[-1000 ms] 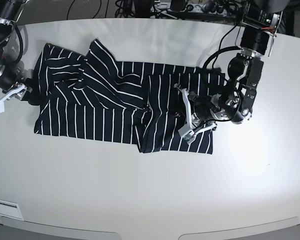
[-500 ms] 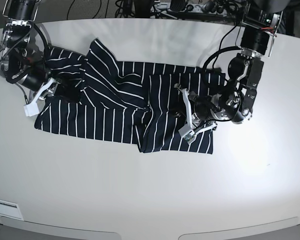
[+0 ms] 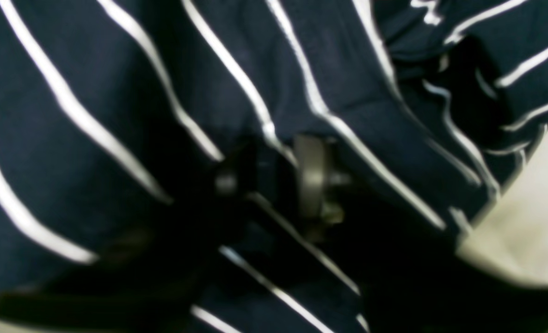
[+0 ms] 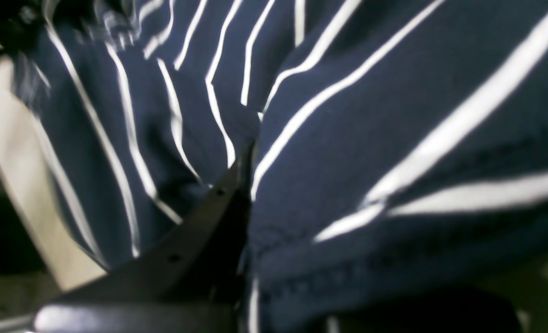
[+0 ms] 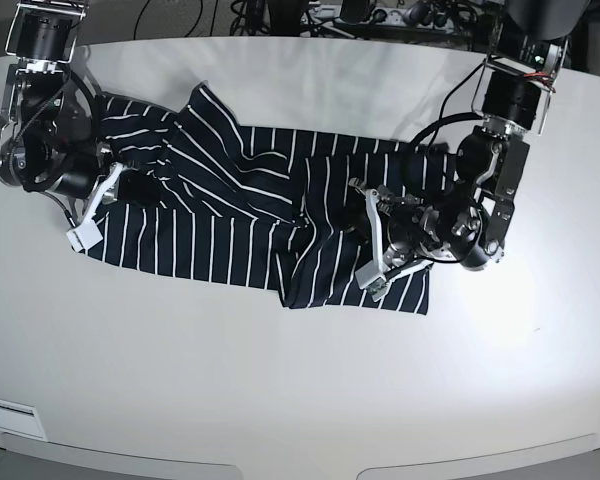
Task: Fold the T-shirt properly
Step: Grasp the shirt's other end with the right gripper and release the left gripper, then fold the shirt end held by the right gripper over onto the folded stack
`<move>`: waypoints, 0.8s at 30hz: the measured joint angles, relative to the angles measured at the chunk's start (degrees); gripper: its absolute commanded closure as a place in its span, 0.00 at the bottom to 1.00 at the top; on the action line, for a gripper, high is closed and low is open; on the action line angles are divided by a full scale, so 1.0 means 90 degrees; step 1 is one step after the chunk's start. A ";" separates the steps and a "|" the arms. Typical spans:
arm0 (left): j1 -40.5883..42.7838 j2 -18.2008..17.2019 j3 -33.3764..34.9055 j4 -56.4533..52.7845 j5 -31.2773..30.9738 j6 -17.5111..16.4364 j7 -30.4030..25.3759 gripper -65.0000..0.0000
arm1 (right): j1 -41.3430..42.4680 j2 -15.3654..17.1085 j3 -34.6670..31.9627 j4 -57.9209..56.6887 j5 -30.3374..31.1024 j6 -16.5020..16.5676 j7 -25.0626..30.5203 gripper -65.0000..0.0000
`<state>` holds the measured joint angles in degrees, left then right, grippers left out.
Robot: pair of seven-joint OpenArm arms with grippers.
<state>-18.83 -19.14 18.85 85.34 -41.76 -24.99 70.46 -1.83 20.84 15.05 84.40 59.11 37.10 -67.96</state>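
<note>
White table (image 5: 300, 380), rounded front edge; cables along top of frame. T-shirt (image 5: 230, 210) rumpled across upper middle. Left gripper (image 5: 372, 240), center-right, fingers spread over the shirt's right part. Right gripper (image 5: 95, 205), upper left, at shirt's left edge; clamped on cloth.

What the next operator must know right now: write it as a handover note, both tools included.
Left tool: open, fingers spread over the striped cloth at the shirt's end on the base view's right; nothing gripped.
Right tool: at the opposite end of the shirt, cloth lying against one finger; it has closed on the fabric.
T-shirt: lying across the table, rumpled, with one panel overlapping near the left tool.
Done: no tidy fold yet.
Left: flatten the bunched end, fold the sides in, then fold to a neat rectangle.
</note>
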 measured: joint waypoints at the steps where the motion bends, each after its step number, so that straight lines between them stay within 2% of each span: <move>1: -0.0102 -0.0002 -0.0010 -0.0019 -0.0066 0.0078 0.0083 0.48 | 0.0015 -0.0007 -0.0002 0.0058 -0.0202 0.0002 0.0039 1.00; 5: -0.0418 -0.0087 -0.0253 -0.0102 -0.0117 0.0143 0.0350 0.48 | 0.0044 0.0102 -0.0002 0.0284 -0.0799 -0.0170 0.0117 1.00; 7: -0.0602 -0.0117 -0.0457 -0.0121 -0.0243 0.0168 0.0369 0.48 | 0.0041 0.0325 -0.0002 0.0333 -0.1069 -0.0260 0.0165 1.00; 13: -0.0848 -0.0083 -0.1416 -0.0114 -0.0318 0.0165 0.0352 0.48 | 0.0007 0.0976 0.0000 0.0801 -0.2348 -0.0894 0.0192 1.00; 15: -0.0780 -0.0097 -0.1722 -0.0114 -0.0316 0.0165 0.0359 0.48 | -0.0005 0.1183 -0.0010 0.1030 -0.2756 -0.1192 0.0340 1.00; 19: -0.0542 -0.0100 -0.1996 -0.0114 -0.0389 0.0165 0.0323 0.48 | 0.0097 0.1559 -0.0015 0.1549 -0.3563 -0.2021 0.0527 1.00; 22: -0.0061 -0.0053 -0.1982 -0.0114 -0.0534 0.0056 0.0311 0.48 | 0.0080 0.1610 0.0012 0.2067 -0.3580 -0.2336 0.0520 1.00; 24: 0.0328 -0.0007 -0.1967 -0.0117 -0.0522 -0.0143 0.0287 0.48 | 0.0073 0.1530 0.0005 0.2351 -0.2931 -0.2344 0.0498 1.00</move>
<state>-15.88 -19.20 1.15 84.29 -46.46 -26.28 73.03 -1.17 34.61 15.09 105.56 32.73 16.01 -63.48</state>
